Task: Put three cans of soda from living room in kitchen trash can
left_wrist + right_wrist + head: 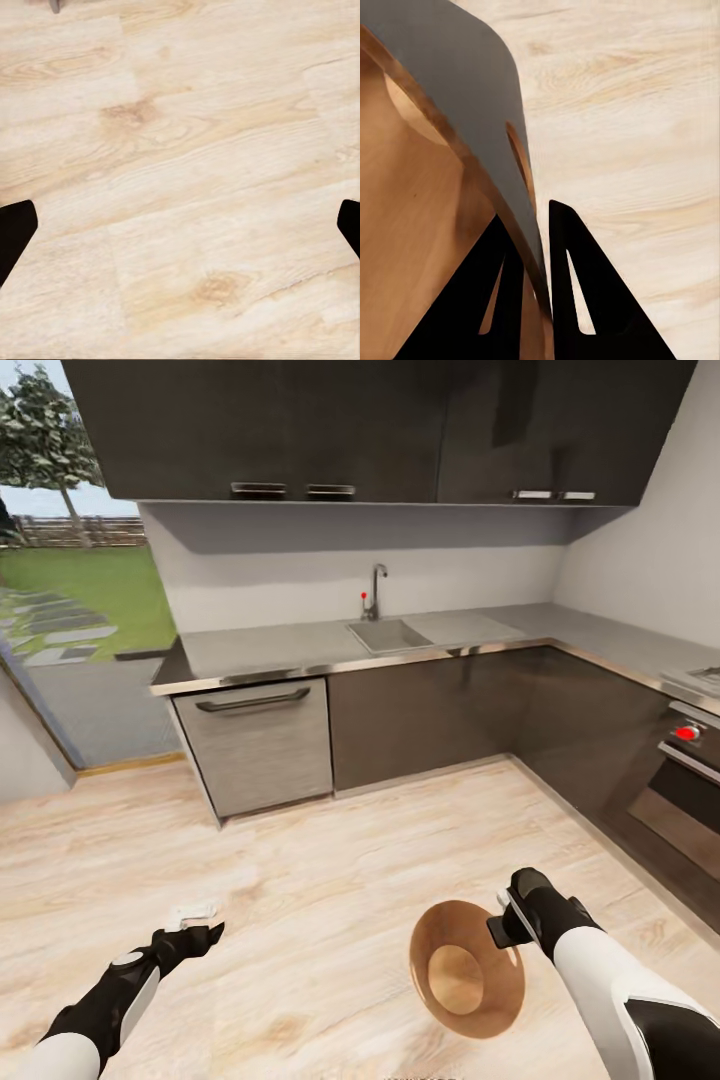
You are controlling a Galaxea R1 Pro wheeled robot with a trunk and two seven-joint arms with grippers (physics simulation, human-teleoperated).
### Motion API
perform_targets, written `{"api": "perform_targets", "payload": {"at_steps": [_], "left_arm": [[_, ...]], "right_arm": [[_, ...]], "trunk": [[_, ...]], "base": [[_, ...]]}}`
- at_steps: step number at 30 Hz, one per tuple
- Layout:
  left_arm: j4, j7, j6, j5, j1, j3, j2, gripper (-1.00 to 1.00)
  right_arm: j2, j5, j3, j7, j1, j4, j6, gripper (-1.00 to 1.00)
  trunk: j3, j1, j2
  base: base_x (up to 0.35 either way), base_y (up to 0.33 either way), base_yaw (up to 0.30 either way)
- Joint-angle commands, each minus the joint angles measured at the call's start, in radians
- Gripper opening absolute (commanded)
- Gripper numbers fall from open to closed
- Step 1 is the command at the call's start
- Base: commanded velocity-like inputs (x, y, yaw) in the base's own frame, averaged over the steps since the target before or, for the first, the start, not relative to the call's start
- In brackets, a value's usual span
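Nearest, two black-and-white arms reach out low over a pale wood floor point(330, 880). On the right, the right tool point(505, 920) pinches the rim of the tash can point(467, 968), one finger inside the wall and one outside, just beside the slot handle point(519, 161). The bucket hangs tipped above the floor, its tan-brown inside facing up towards the head camera and holding nothing; judging by the task, it is being carried so the soda cans can be dropped into it. On the left, the left tool point(197, 937) hangs free with its fingers point(15, 232) spread wide, gripping nothing, pointing down at bare boards. Farther off, glossy dark grey cabinets point(420, 715) run along the wall under a steel surface point(300, 650) with a sink point(388, 634) and tap. An oven point(680, 800) sits far right. At far left, glass shows a lawn point(90, 590).
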Motion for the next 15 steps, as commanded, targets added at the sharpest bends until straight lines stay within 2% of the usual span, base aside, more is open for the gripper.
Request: {"api": "perform_targets", "payload": {"at_steps": [1,15], "left_arm": [[0.000,0.000,0.000,0.000,0.000,0.000,0.000,1.00],[0.000,0.000,0.000,0.000,0.000,-0.001,0.000,1.00]], "right_arm": [[0.000,-0.010,-0.002,0.004,0.000,0.000,0.001,-1.00],[0.000,-0.011,-0.002,0.004,0.000,0.001,0.001,-1.00]], "trunk": [[0.000,0.000,0.000],[0.000,0.000,0.000]], "base": [[-0.142,0.250,0.245],[-0.147,0.254,0.245]]}}
